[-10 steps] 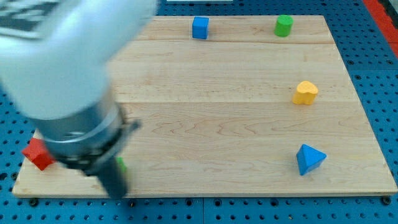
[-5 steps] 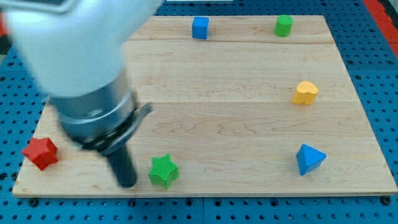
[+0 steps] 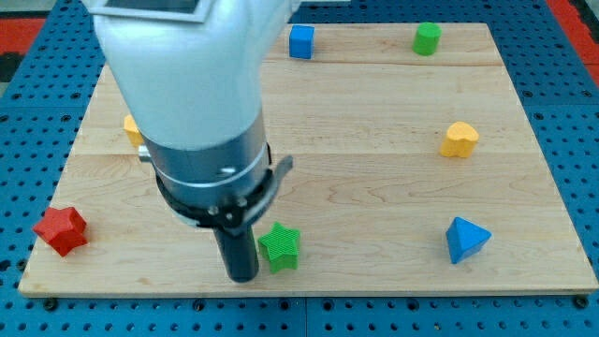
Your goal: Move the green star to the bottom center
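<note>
One upright rod, my tip (image 3: 242,277) touching the green star's (image 3: 279,247) left side, no fingers visible.

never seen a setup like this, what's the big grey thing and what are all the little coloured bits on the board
The big grey shape is a robot arm seen close up. It has no pincer and holds nothing: it ends in a dark rod, and my tip slides along the wooden board to push blocks. There is one camera view, looking down on the board at a slant.

My tip sits right against the left side of the green star, near the view's bottom edge. The other blocks lie apart from it: a red star at the bottom left, a blue cube and a green cylinder along the top, a yellow heart at the right, a blue pyramid-like block at the bottom right. A yellow block peeks out behind the arm; its shape is hidden.
</note>
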`<state>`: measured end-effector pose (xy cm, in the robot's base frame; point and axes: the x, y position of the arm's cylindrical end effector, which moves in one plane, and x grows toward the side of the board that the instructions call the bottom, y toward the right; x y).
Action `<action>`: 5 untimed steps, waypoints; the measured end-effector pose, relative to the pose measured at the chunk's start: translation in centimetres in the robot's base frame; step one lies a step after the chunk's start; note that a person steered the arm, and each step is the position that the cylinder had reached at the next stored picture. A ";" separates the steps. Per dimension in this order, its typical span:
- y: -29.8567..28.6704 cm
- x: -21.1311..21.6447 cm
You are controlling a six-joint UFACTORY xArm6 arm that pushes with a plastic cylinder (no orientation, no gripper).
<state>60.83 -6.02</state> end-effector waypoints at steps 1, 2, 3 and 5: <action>2.6 1.0; 3.8 -0.2; 3.8 -2.5; 8.2 -4.1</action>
